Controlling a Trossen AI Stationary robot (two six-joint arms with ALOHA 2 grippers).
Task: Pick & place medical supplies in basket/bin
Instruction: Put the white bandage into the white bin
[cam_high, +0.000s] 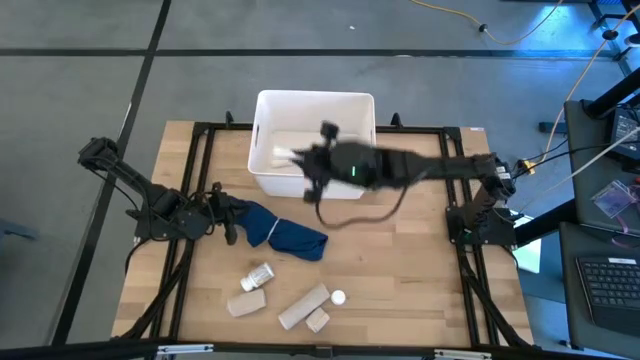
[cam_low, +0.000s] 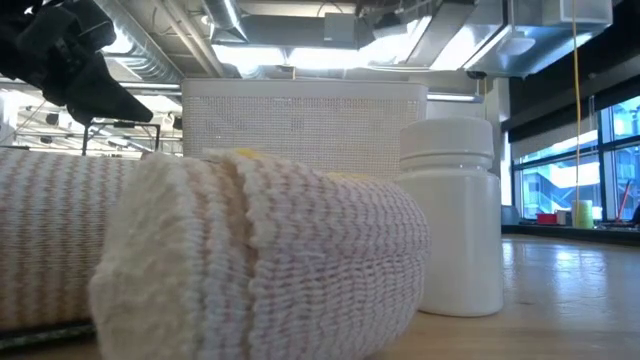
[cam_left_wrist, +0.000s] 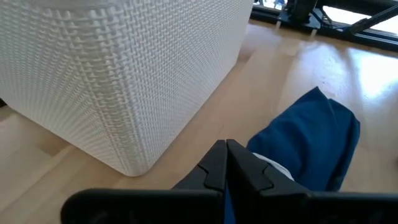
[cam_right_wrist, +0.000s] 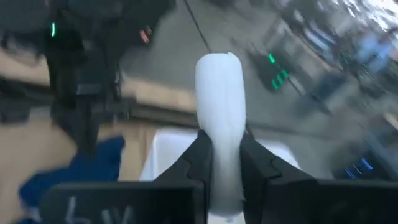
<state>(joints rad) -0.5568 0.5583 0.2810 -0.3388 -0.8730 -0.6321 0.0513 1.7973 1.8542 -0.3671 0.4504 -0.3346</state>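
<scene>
Supplies lay in two places when we looked. One pale, rounded item (cam_right_wrist: 219, 118) stood pinched between our right gripper's (cam_right_wrist: 221, 171) two fingers, which were closed against its sides; we could not tell what kind of supply it was. That gripper (cam_high: 318, 172) hung over the bin's near wall, its arm reaching in from the right side of the table.

We counted five loose supplies near the front edge of the table. One vial (cam_high: 260, 275) lay on its side, and one beige block (cam_high: 245, 304) sat just beside it. One long beige roll (cam_high: 303, 305) lay at a slant, with one smaller block (cam_high: 318, 320) beside its right long side. One white bottle (cam_high: 339, 297) stood just right of the roll. From table height we saw the roll (cam_low: 260, 260) large in front and the bottle (cam_low: 452, 215) upright behind it.

One bin (cam_high: 270, 180), white and rectangular, stood at the back middle of the table. Its woven-textured wall (cam_left_wrist: 118, 68) filled much of our left wrist view.

One blue cloth (cam_high: 285, 232) lay bunched between the bin and the loose supplies. Our left gripper (cam_high: 228, 215) rested at its left end, fingers (cam_left_wrist: 245, 168) pressed fully together with nothing between them. The table (cam_high: 400, 280) was light wood.
</scene>
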